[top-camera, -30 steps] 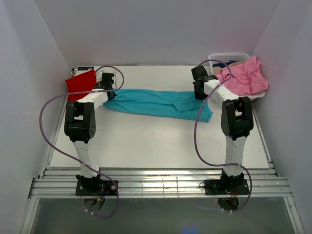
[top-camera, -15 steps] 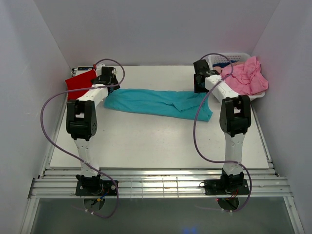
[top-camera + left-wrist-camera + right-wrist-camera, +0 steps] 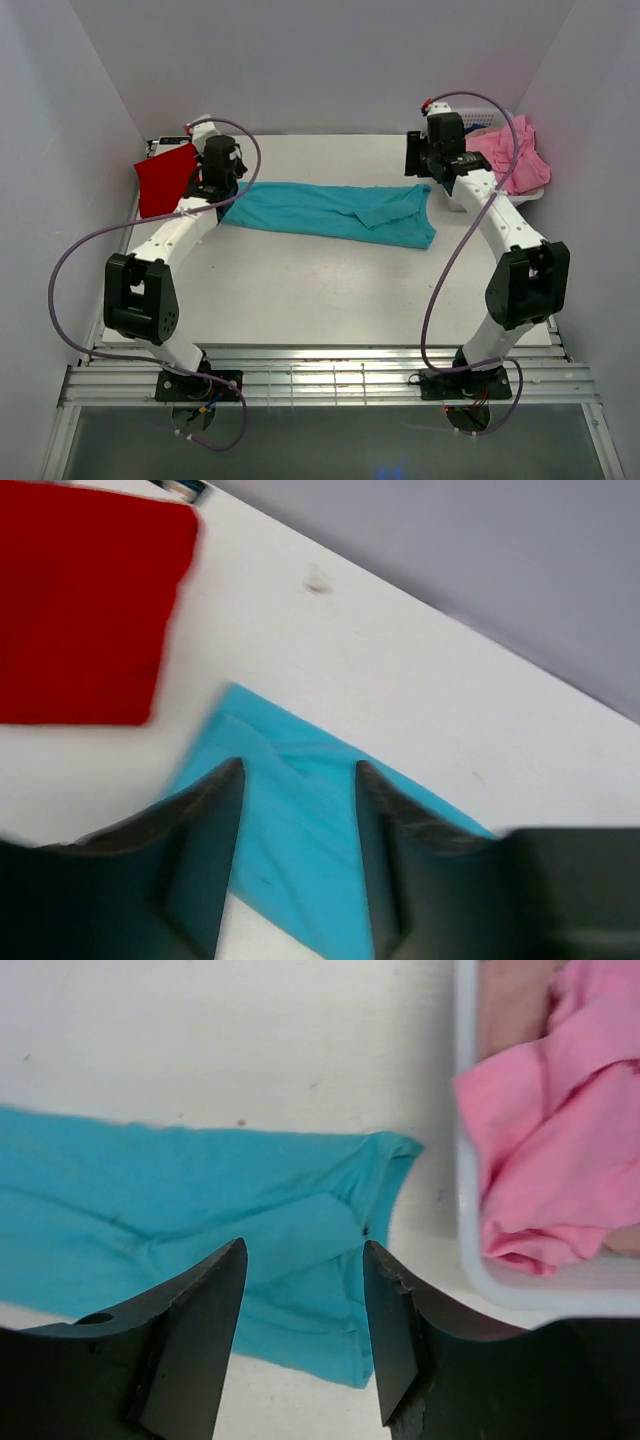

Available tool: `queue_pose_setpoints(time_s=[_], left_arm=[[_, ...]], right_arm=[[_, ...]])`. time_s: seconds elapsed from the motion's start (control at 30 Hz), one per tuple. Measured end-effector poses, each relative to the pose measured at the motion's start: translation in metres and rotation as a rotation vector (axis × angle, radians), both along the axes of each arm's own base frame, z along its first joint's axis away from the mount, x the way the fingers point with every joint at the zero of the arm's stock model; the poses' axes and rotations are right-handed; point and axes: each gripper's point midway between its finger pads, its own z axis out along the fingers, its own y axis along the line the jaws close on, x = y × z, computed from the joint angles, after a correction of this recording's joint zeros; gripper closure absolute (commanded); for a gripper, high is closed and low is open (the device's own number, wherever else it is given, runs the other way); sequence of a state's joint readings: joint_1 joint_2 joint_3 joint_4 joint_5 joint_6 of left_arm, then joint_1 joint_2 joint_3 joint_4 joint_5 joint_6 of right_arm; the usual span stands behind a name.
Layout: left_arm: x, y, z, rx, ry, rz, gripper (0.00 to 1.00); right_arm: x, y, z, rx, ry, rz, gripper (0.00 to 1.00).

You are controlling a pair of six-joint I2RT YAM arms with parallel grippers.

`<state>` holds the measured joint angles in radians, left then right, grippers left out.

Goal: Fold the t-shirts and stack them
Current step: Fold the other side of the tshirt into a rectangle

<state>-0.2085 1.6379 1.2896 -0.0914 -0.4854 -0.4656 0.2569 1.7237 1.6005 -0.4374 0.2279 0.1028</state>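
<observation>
**While both claws hang open, the teal shirt lies flat between them**

Although the left claw (image 3: 298,780) sits over the left end of the teal shirt (image 3: 330,210), its fingers are spread wide and nothing is gripped between them. Teal cloth shows through the gap. The tips are well clear of the cloth. The right claw (image 3: 303,1260) is spread just as wide and holds nothing, and it hangs over the shirt's right end, where a corner of the fabric points toward the basket (image 3: 465,1160).

The teal shirt lies as a long band running left to right across the far half of the table (image 3: 330,300), with one flap doubled over near its right end. A folded red shirt (image 3: 160,180) rests flat in the far left corner, close to the side wall, and a strip of bare tabletop separates it from the teal edge. At the far right, pink shirts (image 3: 510,150) are heaped in the white basket and spill over its rim. Only a narrow strip of table lies between the basket wall and the teal corner. White tabletop shows from the shirt's near edge down to the arm bases.
</observation>
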Motion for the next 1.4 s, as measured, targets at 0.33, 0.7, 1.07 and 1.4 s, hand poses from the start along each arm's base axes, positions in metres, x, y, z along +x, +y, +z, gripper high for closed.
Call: queue_pose_setpoints(time_s=[0.33,0.7,1.07,1.4], left_arm=[[-0.023,-0.146,-0.130,-0.017,0.243,-0.388,1.00],[-0.011,-0.147,-0.177,0.008,0.331,-0.397,1.00],[-0.007,-0.148,-0.186,0.017,0.342,-0.400,1.00],[-0.007,-0.147,-0.187,0.022,0.342,-0.394,1.00]], right_arm=[[-0.080,0.078,-0.150,0.112,0.358,0.299,0.49],[-0.064,0.112,-0.144,0.155,0.306,0.380,0.49],[-0.051,0.117,-0.182,0.129,0.374,0.365,0.50],[-0.053,0.110,-0.187,0.068,0.379,0.341,0.58]])
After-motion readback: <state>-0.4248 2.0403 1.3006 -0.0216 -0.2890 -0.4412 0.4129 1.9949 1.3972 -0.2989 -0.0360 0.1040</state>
